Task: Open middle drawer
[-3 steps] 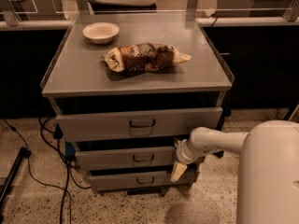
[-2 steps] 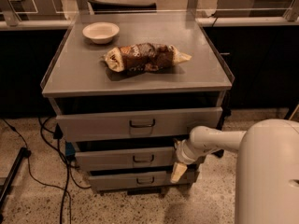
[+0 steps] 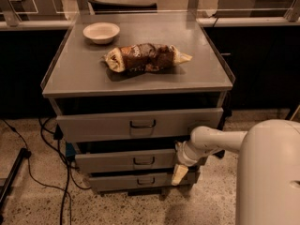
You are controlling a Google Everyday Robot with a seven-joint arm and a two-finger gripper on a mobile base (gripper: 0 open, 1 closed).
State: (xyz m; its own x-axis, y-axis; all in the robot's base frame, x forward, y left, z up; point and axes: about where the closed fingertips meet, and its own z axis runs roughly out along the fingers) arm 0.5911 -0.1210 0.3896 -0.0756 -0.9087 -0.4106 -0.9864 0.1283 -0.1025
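Note:
The middle drawer is a grey metal front with a small dark wire handle at its centre, set between the taller top drawer and the smallest bottom drawer. My gripper hangs at the end of the white arm, at the right end of the middle drawer front, well right of its handle. Its pale fingertip points down over the gap between the middle and bottom drawers.
On the cabinet top lie a brown snack bag and a white bowl. Black cables trail on the floor at the left. My white body fills the lower right. Counters stand behind.

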